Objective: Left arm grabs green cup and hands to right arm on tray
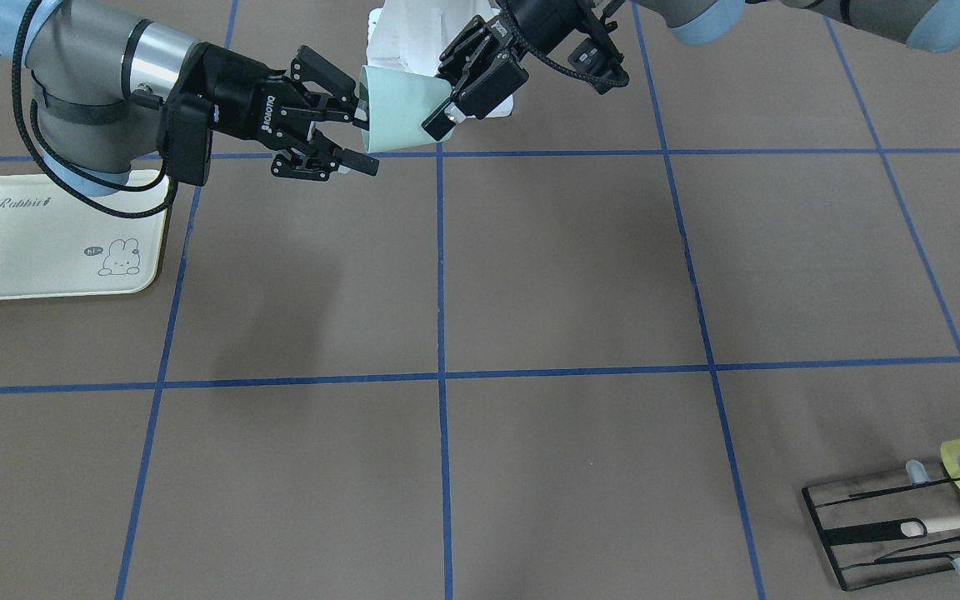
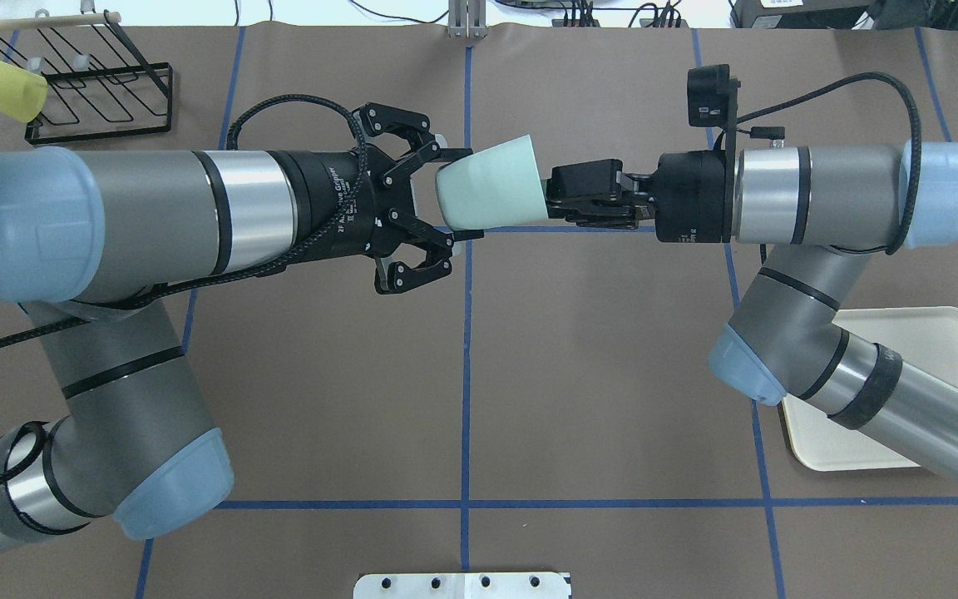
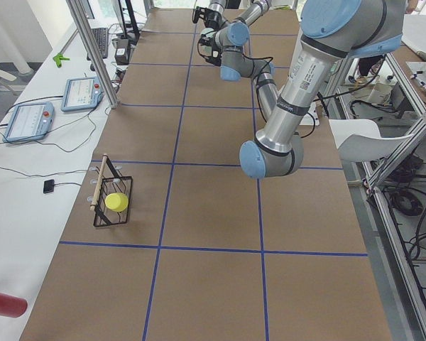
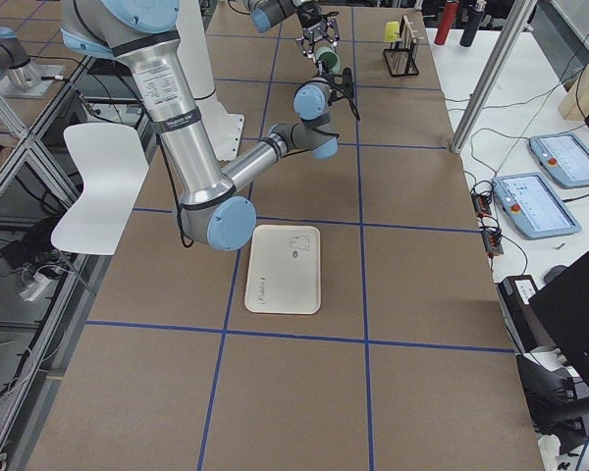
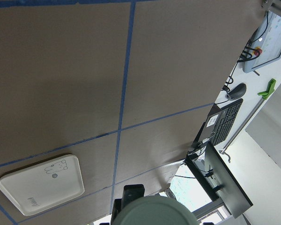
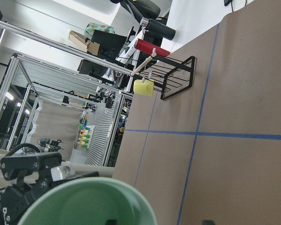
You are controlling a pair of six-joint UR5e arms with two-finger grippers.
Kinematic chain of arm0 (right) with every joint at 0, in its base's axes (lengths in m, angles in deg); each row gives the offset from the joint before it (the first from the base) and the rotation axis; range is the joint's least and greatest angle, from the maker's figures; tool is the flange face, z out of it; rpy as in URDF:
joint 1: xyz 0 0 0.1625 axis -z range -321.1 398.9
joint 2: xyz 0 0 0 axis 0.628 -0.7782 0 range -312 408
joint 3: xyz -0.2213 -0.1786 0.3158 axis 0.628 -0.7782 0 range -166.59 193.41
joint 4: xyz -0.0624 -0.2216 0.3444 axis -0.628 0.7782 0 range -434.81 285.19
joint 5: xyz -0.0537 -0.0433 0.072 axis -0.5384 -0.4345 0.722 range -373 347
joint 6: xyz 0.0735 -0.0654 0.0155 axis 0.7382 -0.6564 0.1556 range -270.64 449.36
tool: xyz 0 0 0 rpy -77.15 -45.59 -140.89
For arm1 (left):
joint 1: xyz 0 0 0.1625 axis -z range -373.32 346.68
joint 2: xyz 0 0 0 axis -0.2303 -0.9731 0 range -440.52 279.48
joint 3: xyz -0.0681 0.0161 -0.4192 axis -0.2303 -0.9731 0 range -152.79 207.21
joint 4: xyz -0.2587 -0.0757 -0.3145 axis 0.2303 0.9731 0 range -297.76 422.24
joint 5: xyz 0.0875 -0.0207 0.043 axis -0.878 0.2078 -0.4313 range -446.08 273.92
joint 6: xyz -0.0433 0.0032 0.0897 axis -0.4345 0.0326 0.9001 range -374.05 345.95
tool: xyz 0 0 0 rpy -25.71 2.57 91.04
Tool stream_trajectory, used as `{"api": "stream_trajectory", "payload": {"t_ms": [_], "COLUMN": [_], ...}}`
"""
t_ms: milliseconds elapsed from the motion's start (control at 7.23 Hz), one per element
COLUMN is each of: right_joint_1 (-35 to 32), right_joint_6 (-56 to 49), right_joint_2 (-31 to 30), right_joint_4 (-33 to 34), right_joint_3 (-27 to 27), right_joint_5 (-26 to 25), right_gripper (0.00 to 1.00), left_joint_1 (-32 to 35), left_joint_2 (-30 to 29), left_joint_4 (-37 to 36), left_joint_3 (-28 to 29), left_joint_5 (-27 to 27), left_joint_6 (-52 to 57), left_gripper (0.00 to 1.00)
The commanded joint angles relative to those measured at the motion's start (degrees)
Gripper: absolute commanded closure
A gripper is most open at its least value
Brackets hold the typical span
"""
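The pale mint-green cup [image 1: 401, 104] hangs on its side in mid-air between the two arms, above the table's near middle. Its base points to my left and its open rim to my right [image 2: 487, 191]. My left gripper [image 2: 450, 198], with white-tipped fingers, is shut on the cup's narrow base end. My right gripper [image 1: 363, 133] is open and straddles the rim wall, one finger inside the mouth and one outside. The right wrist view looks into the cup's mouth [image 6: 84, 201]. The cream tray [image 1: 30, 250] lies flat under my right arm.
A black wire rack [image 1: 888, 525] stands at the far left corner, with a yellow-green cup [image 2: 1, 83] hung on it and a wooden stick across it. Blue tape lines grid the brown table. My right arm's elbow overhangs the tray [image 2: 928, 333].
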State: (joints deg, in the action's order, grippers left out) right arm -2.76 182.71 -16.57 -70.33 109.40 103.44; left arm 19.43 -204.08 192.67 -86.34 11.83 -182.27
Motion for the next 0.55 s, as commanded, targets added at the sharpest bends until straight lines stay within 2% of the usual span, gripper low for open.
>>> {"api": "stream_trajectory", "payload": {"t_ms": [0,415], "right_joint_1": [0.0,0.52], "right_joint_6": [-0.01,-0.01], "right_joint_2": [0.14,0.57], "right_joint_4": [0.0,0.0], "right_joint_3": [-0.18,-0.18], "right_joint_5": [-0.07,-0.33], "right_gripper": [0.55,0.55], "left_joint_1": [-0.05,0.04], "left_joint_2": [-0.02,0.07], "left_joint_4": [-0.01,-0.01], "left_joint_3": [0.0,0.0], "left_joint_5": [0.0,0.0], "left_joint_6": [0.0,0.0], "left_gripper": [0.9,0.9]}}
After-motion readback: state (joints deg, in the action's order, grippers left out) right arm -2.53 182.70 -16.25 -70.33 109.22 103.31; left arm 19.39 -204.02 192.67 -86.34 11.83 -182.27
